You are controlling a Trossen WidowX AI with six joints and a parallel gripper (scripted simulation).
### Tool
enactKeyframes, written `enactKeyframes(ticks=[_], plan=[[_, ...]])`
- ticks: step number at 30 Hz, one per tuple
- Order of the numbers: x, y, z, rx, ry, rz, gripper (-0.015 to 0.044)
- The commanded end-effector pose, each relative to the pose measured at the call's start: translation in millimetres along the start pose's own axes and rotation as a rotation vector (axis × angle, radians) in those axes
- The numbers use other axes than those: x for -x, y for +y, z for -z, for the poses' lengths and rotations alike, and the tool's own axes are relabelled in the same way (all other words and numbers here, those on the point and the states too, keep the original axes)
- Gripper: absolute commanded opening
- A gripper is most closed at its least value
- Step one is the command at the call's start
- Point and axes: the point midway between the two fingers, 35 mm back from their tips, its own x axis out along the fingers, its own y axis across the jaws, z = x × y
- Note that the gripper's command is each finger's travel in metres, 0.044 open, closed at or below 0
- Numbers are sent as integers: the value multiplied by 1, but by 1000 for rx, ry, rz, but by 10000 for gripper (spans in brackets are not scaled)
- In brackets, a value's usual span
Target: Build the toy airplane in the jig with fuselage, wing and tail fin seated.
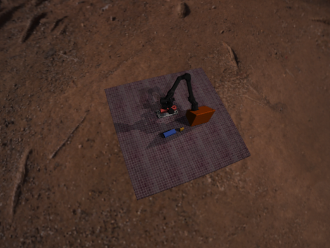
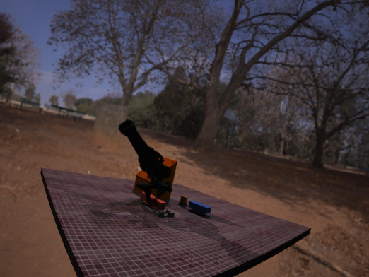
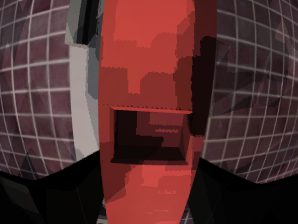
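The red fuselage (image 1: 163, 111) (image 2: 158, 203) (image 3: 150, 60) is between the fingers of my gripper (image 1: 170, 109) (image 3: 145, 153), which is shut on it. The fuselage is lengthwise over the grey cradle (image 1: 158, 116) (image 2: 170, 214) (image 3: 82, 120), low and close to it; whether it touches the cradle floor cannot be told. In the wrist view the cradle shows along the fuselage's left side, and the square socket in the fuselage top is empty. The blue wing (image 1: 169, 133) (image 2: 200, 207) lies on the mat, apart from the cradle. The small yellow tail fin (image 1: 181, 129) (image 2: 183, 200) stands beside it.
A large orange block (image 1: 201, 117) (image 2: 172, 173) stands by the arm's base, on the tail fin's side of the cradle. The gridded mat (image 1: 189, 158) (image 2: 116, 244) lies under everything, with bare ground beyond its edges.
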Motion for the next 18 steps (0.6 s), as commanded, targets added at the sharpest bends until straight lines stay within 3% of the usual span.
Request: enactKeyframes(ticks=[1, 7, 18], plan=[[0, 0, 0, -2, 0, 0, 168], [0, 0, 0, -2, 0, 0, 30], [0, 0, 0, -2, 0, 0, 319]])
